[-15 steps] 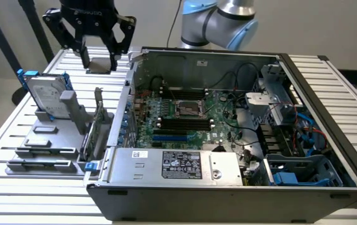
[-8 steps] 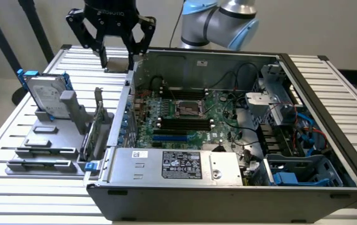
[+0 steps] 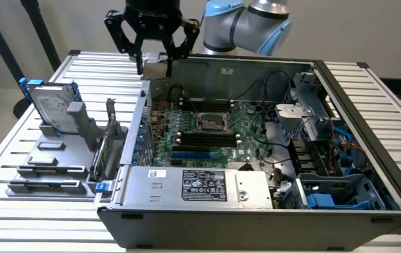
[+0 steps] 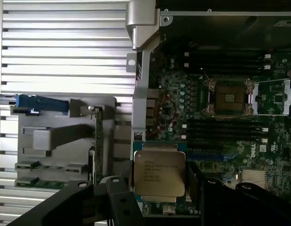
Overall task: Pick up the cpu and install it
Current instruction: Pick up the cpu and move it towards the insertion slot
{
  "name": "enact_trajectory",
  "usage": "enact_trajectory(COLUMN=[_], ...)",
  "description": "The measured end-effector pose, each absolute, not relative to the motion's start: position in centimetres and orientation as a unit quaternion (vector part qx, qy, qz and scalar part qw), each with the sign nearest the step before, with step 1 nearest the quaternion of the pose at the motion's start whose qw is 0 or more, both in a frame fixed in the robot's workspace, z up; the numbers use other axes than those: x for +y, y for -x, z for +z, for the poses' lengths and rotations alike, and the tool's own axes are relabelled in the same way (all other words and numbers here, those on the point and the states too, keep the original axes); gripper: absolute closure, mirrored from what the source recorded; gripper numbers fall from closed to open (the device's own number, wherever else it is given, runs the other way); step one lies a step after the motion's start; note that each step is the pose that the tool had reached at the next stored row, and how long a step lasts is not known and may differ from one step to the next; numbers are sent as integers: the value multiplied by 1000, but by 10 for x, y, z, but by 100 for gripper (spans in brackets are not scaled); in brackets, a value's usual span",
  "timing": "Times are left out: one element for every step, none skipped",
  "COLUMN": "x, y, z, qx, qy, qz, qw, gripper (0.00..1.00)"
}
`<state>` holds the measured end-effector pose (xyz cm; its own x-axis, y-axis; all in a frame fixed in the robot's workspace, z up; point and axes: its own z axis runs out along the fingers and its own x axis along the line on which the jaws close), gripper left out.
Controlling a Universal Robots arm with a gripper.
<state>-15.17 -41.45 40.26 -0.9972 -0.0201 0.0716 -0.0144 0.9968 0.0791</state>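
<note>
The cpu (image 4: 159, 173), a small square chip with a shiny metal top and printed text, sits flat between my gripper's black fingers (image 4: 123, 186), which press on two opposite edges. In the exterior view my gripper (image 3: 156, 66) hangs high over the back corner of the open computer case (image 3: 256, 221), on that view's left, with the silver cpu (image 3: 156, 58) between its fingertips. The motherboard socket (image 3: 212, 123) lies open in the middle of the board, well apart from the gripper. In the wrist view the socket (image 4: 229, 96) shows its metal frame swung aside.
A grey parts stand (image 3: 46, 168) on the exterior view's left holds a hard drive in a blue frame (image 3: 49, 108) and an upright card (image 3: 109, 142). The power supply (image 3: 193, 185), drive cage (image 3: 341, 195) and loose cables (image 3: 274, 153) crowd the case around the board.
</note>
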Motion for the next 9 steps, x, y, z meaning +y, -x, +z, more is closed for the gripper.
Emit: enact_trajectory(x=[-413, -411, -409, -407, -406, -404, -402, -400, -398], y=[147, 142, 138, 133, 129, 124, 119, 115, 111], z=[402, 401, 401, 400, 400, 399, 398, 397, 396], qx=[-999, -999, -999, -999, -999, -999, -999, -999, -999], qy=[-9, -9, -9, -9, -9, -9, -9, -9, -9], qz=[-39, -39, -39, -39, -39, -39, -39, -39, -39], qw=[36, 36, 36, 36, 36, 36, 36, 36, 36], gripper=[45, 45, 45, 45, 45, 45, 45, 45, 45])
